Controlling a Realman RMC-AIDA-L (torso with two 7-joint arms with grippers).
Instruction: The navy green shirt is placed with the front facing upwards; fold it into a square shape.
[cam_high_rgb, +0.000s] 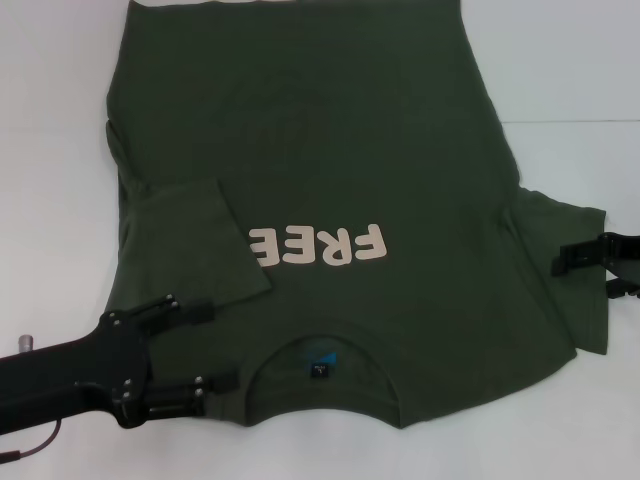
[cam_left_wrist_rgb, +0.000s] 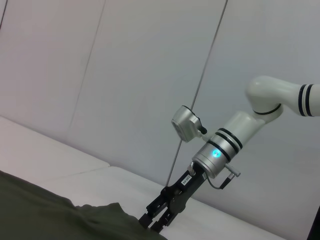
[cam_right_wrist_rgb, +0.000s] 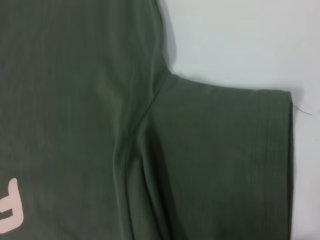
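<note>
Both tools over shirt (cam_high_rgb: 330, 150) — open.

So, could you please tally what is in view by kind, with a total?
Shirt: 1, the shirt, dark green, on the table.
Grippers: 2, the left gripper at the collar side, the right gripper at the sleeve.
Table: 1.
Total: 4.

We note a white table surface (cam_high_rgb: 560, 70), matte and evenly lit, with a thin seam running across its far right. Behind it stands a pale grey panelled wall (cam_left_wrist_rgb: 125, 75) with narrow dark joints between panels.
</note>
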